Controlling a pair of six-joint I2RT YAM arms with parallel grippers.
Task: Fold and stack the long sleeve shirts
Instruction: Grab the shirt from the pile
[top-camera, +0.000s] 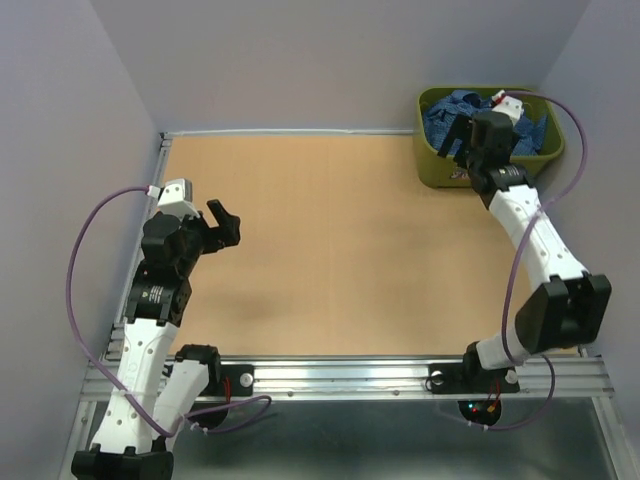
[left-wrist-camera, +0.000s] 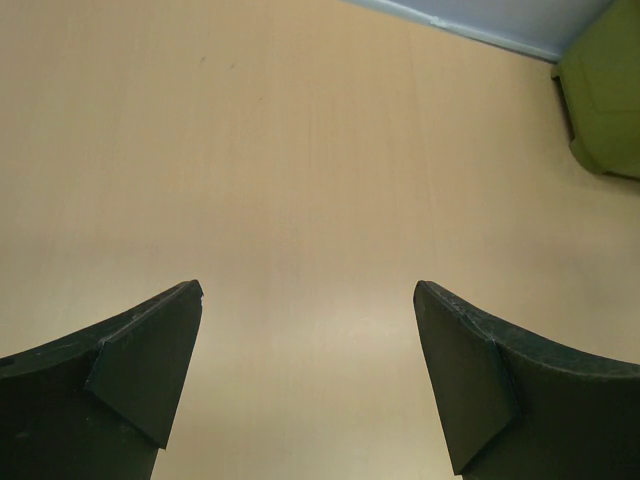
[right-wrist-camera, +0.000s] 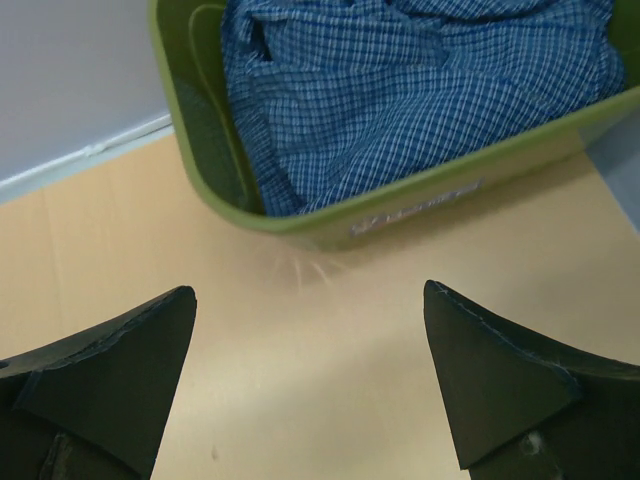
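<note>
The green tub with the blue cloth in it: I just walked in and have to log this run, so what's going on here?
Nothing is held yet. The right gripper hovers open at the olive-green tub, which sits in the far right corner of the table with a crumpled blue checked shirt inside. The left gripper is open too, over bare table on the left side. No shirt lies on the table, so folding has not begun.

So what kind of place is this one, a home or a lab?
Most likely a lab robot cell: a wood-top table boxed in by plain walls, an aluminium mounting rail along its near edge, and one green tub holding a blue checked shirt.
</note>
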